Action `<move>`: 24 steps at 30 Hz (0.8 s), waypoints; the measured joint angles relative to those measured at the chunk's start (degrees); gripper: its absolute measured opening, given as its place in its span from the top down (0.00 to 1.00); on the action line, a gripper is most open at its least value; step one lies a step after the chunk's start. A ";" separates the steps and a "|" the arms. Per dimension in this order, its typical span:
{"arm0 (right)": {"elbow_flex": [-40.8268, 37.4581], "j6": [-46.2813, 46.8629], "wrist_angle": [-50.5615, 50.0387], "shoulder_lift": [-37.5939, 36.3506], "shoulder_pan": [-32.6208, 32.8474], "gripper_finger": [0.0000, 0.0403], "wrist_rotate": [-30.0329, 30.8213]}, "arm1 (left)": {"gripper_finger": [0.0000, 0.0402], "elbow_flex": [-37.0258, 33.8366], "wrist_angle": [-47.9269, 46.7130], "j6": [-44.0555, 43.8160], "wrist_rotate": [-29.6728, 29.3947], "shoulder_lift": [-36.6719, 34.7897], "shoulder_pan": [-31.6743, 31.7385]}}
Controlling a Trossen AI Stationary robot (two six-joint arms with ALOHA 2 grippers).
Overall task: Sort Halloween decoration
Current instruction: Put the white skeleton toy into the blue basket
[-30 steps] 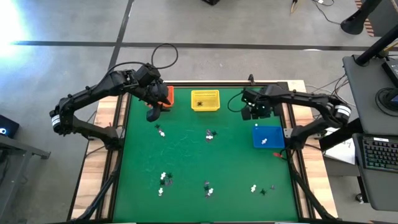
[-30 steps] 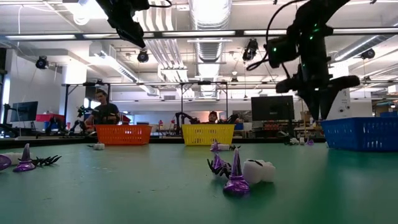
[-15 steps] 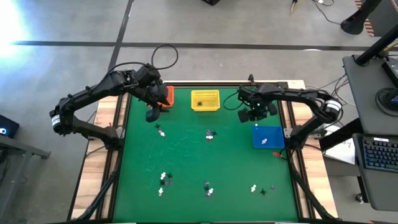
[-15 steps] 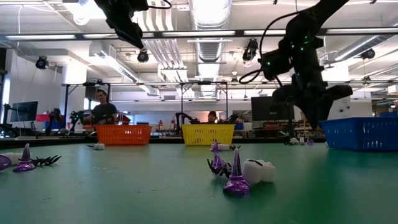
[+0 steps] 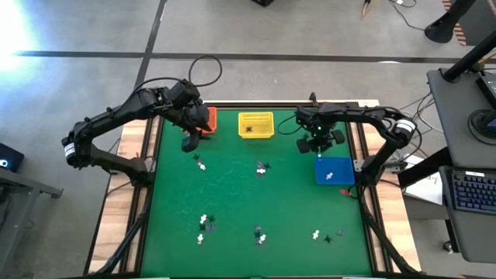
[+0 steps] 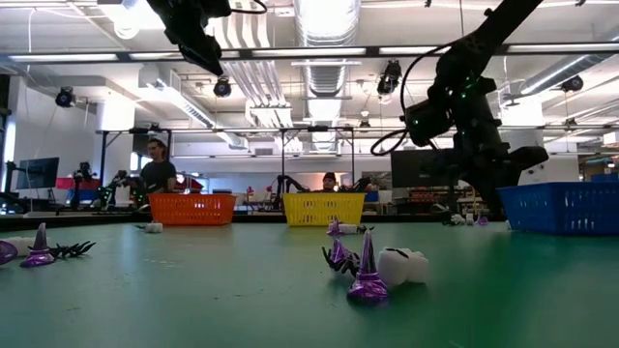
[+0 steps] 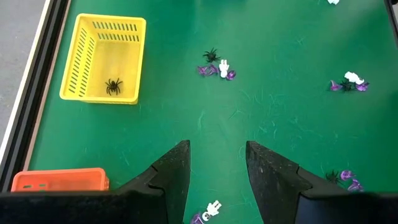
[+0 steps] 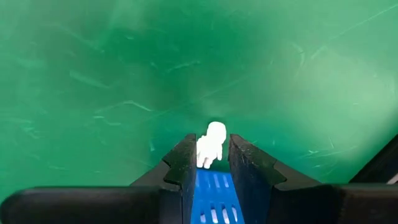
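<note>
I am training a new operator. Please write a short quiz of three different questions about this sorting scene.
1. True or false: the right gripper holds a white trinket.
2. Which basket holds a black spider? A orange, B yellow, C blue.
3. Fill in: the left gripper is ____, with nothing between its fingers.

Key: 1 false; 2 B, the yellow basket; 3 open.

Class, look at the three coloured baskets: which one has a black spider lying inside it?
The yellow basket, the middle one at the table's far edge, holds the black spider.
</note>
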 joint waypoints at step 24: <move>-0.02 -2.01 0.17 6.02 -0.26 0.79 -0.06 | 0.66 0.00 -0.31 -0.14 -0.02 0.00 0.00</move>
